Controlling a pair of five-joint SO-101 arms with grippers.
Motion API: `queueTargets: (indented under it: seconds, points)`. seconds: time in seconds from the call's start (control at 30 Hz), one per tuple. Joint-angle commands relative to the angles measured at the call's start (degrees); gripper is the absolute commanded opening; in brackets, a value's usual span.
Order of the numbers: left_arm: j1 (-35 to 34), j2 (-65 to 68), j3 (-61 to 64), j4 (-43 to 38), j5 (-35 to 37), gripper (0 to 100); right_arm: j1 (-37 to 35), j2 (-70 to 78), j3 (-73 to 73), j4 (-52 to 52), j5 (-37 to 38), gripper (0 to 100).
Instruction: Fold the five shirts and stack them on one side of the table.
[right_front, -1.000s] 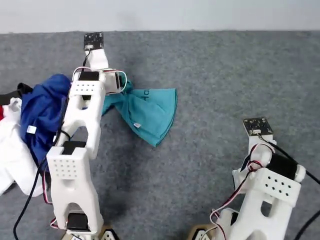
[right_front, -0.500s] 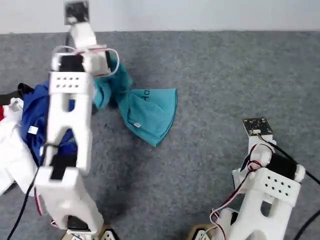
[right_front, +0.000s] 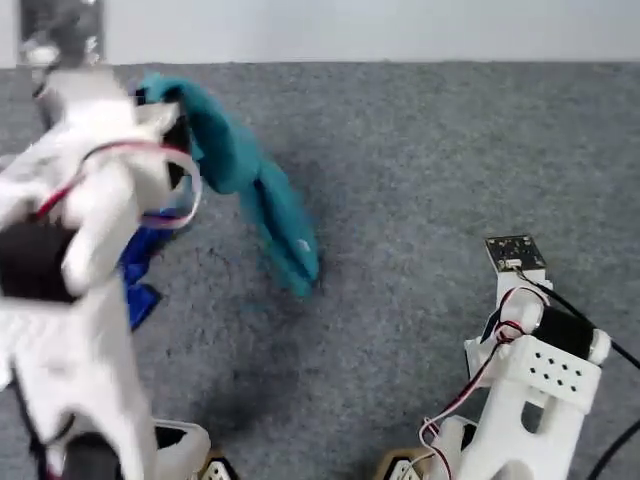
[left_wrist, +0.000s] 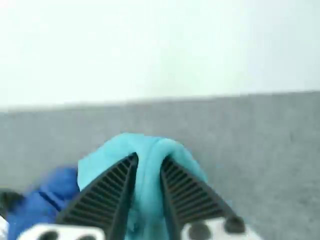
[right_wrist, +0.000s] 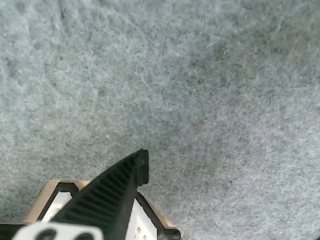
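Fingers (left_wrist: 112, 192) of my left gripper (left_wrist: 148, 161) clamp a bunched fold of the teal shirt (right_front: 250, 175), high over the far left of the grey table (right_front: 450, 150).
Set narrow, with cloth filling the gap, they let the shirt dangle in a long limp twist; I cannot tell whether its lowest end touches the table. I judge it light, soft and shapeless, so it will sag and swing from any single pinch, and a grip at a shoulder seam or hem corner should spread it better for folding. My left arm (right_front: 80, 230) stands tall, wrist toward the wall, above a blue shirt (right_front: 140, 270). My right arm (right_front: 530, 380) sits folded low at the near right, well apart.
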Motion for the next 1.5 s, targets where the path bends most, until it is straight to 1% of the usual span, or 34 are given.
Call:
queueTargets:
  seconds: [0.0, 0.07, 0.2, 0.27, 0.37, 0.47, 0.57, 0.63, 0.7, 0.9, 1.0, 1.07, 1.17, 1.27, 1.37, 1.47]
  points:
    - [0.26, -8.53, -2.07, -2.46, -4.48, 1, 0.13, -0.04, -0.18, -0.84, 0.53, 55.3]
    - [-0.62, -11.43, -1.98, -4.31, -5.45, 1, 0.13, -0.04, -0.18, -0.84, 0.53, 55.3]
    - [-7.56, -14.24, -1.98, -5.8, -5.54, 1, 0.13, -0.04, -0.18, -0.84, 0.53, 55.3]
    - [-9.85, -14.24, -1.8, -5.54, -5.54, 1, 0.13, -0.04, -0.18, -0.84, 0.53, 55.3]
    - [-10.2, -14.42, 2.15, -5.8, -5.54, 1, 0.13, -0.04, -0.18, -0.84, 0.53, 55.3]
    - [-9.05, -14.24, 9.36, -5.89, -5.45, 1, 0.13, -0.04, -0.18, -0.84, 0.53, 55.3]
    - [-3.43, -14.24, 19.56, -6.33, -5.45, 1, 0.13, -0.04, -0.18, -0.84, 0.44, 55.3]
    - [2.37, -14.24, 27.3, -9.49, -5.45, 1, 0.13, -0.04, -0.18, -0.84, 0.35, 55.3]
    - [8.26, -14.24, 34.86, -15.74, -5.45, 1, 0.13, -0.04, -0.18, -0.84, 0.26, 55.3]
    - [26.2, -13.71, 54.99, -41.23, -5.45, 1, 0.13, -0.4, -0.18, -0.84, 0.26, 55.3]
    - [33.05, -9.76, 62.46, -47.82, -5.45, 1, 0.13, -0.4, -0.18, -0.84, 0.26, 55.3]
    - [36.4, -6.51, 64.92, -50.73, -5.45, 1, 0.13, -0.4, -0.18, -0.84, 0.26, 55.3]
    - [40.44, -2.73, 65.1, -54.86, -5.54, 3, 0.13, -0.4, -0.18, -0.84, 0.26, 55.3]
    - [44.84, 0.79, 64.4, -57.05, -5.36, 12, -0.4, -0.4, -0.18, -0.84, 0.26, 55.3]
    - [48.53, 4.48, 63.43, -56.79, -5.36, 20, -2.59, -0.4, -0.18, -0.84, 0.26, 55.3]
    - [50.11, 7.47, 60.88, -56.97, -5.36, 21, -3.91, -0.4, -0.18, -0.84, 0.26, 55.3]
